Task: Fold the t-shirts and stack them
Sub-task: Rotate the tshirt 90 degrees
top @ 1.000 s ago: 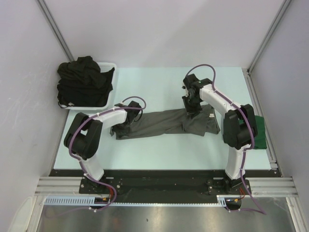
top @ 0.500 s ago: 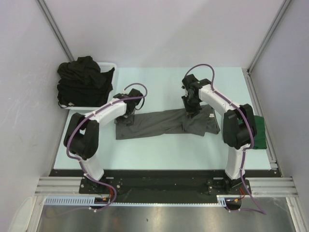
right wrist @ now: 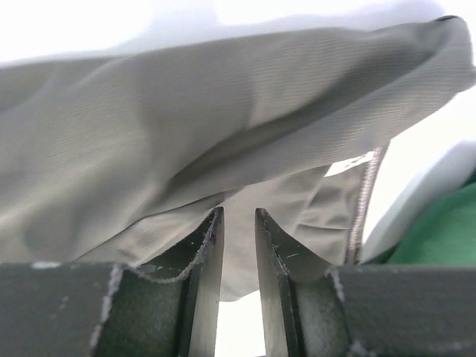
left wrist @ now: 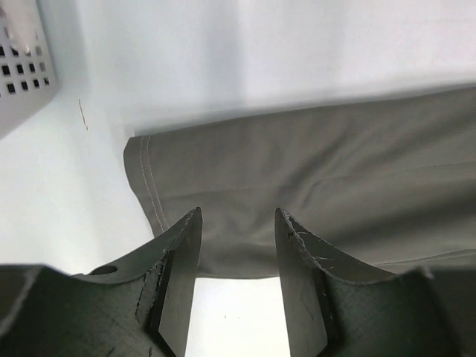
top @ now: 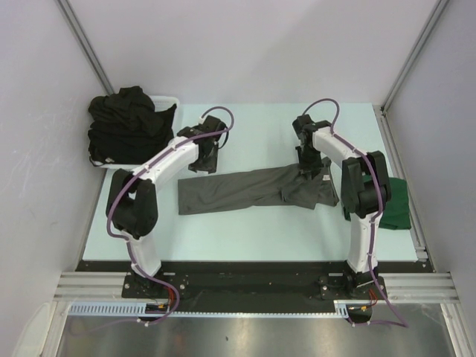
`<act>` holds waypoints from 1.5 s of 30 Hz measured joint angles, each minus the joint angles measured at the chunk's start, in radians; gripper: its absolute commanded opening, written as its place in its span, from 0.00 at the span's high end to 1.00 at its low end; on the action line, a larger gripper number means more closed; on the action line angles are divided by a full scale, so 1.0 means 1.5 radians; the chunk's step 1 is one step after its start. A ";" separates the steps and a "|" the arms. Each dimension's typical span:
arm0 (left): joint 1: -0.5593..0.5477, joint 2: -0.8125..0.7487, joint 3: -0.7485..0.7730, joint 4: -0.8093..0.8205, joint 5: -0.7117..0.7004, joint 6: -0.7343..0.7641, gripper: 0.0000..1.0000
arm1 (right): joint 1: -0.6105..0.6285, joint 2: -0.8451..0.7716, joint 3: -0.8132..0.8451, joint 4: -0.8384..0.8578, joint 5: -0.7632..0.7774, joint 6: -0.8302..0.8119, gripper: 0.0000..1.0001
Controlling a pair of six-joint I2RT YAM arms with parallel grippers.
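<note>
Hovering empty: left gripper [left wrist: 237, 222] fingers held apart, grey shirt [left wrist: 320, 178] hem just ahead; right gripper [right wrist: 237, 217] narrowly parted, nothing clamped, bunched cloth just beyond tips. Risk — single layer grabbed, fold skewed.

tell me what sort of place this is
Probably a robot lab cell, not a home: a pale table boxed in by plain white panels, a grey t-shirt laid out, a white basket of dark shirts.
</note>
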 measured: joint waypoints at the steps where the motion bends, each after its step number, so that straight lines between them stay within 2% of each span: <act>1: 0.000 0.003 0.006 0.000 0.003 0.005 0.51 | -0.004 0.000 0.000 0.002 0.006 0.001 0.72; 5: -0.001 0.013 0.030 -0.003 0.005 0.020 0.51 | -0.006 -0.007 -0.005 0.010 0.026 0.005 0.74; 12: -0.001 0.022 0.035 -0.010 0.007 0.035 0.51 | -0.021 -0.054 -0.041 0.019 0.040 0.013 0.88; 17: -0.001 0.022 0.035 -0.012 0.007 0.045 0.51 | -0.052 -0.063 -0.053 0.023 0.051 0.018 0.93; 18: -0.001 0.022 0.035 -0.012 0.007 0.046 0.51 | -0.057 -0.063 -0.056 0.024 0.052 0.018 0.99; 19: -0.001 0.022 0.034 -0.012 0.007 0.046 0.51 | -0.062 -0.063 -0.059 0.025 0.053 0.018 1.00; 35: -0.001 0.015 -0.021 -0.013 0.006 0.046 0.51 | -0.078 -0.031 -0.069 0.043 0.063 0.029 1.00; 38: -0.001 0.003 -0.022 -0.015 0.006 0.047 0.65 | -0.080 -0.015 -0.069 0.045 0.069 0.033 1.00; 39: -0.001 -0.002 -0.022 -0.015 0.006 0.049 0.78 | -0.080 -0.010 -0.069 0.045 0.070 0.033 1.00; 41: -0.001 -0.011 -0.022 -0.015 0.007 0.049 0.90 | -0.082 -0.002 -0.069 0.047 0.073 0.033 1.00; 42: -0.001 -0.015 -0.022 -0.016 0.007 0.053 1.00 | -0.082 0.001 -0.069 0.048 0.074 0.034 1.00; 45: -0.001 -0.026 -0.022 -0.018 0.007 0.058 1.00 | -0.083 0.003 -0.069 0.052 0.077 0.035 1.00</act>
